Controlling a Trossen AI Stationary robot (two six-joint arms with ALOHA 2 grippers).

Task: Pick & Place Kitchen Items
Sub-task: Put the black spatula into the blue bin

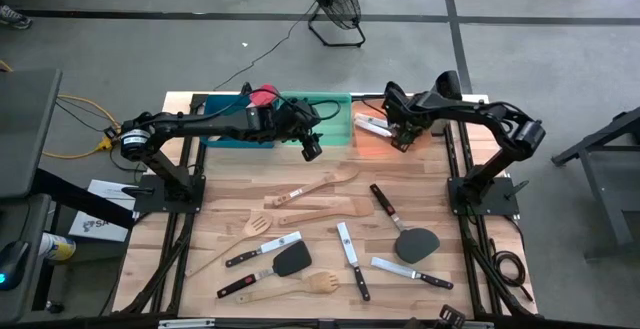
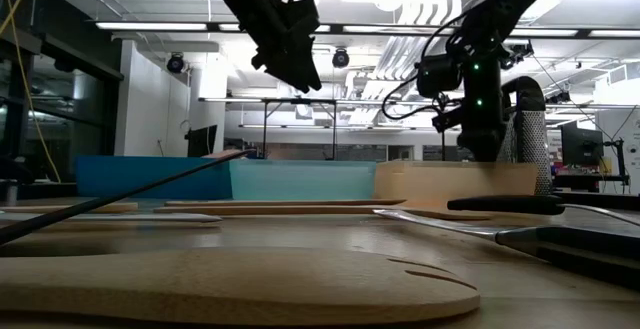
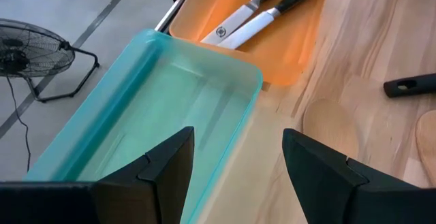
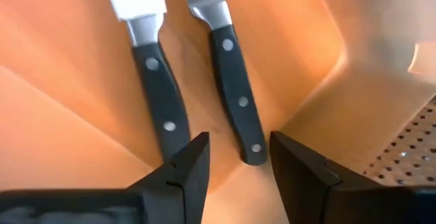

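Two black-handled steel knives point(image 4: 157, 81) point(image 4: 235, 88) lie flat side by side on the floor of the orange bin point(image 1: 375, 134). My right gripper point(image 4: 238, 163) hangs open just above their handle ends, pointing steeply down, with nothing between its fingers. My left gripper point(image 3: 238, 163) is open and empty above the near rim of the green bin point(image 3: 170, 94). More kitchen items lie on the wooden table: wooden spoon point(image 1: 320, 184), wooden spatula point(image 1: 315, 209), wooden fork point(image 1: 258, 226), knives point(image 1: 262, 251) point(image 1: 350, 249) point(image 1: 410, 272) and black turners point(image 1: 290, 261) point(image 1: 415, 241).
The blue bin point(image 1: 225, 129), green bin point(image 1: 320, 109) and orange bin stand in a row at the table's far edge. A red-headed thing point(image 1: 262, 95) shows at the blue bin, partly behind my left arm. A floor fan point(image 1: 335, 4) stands beyond the table.
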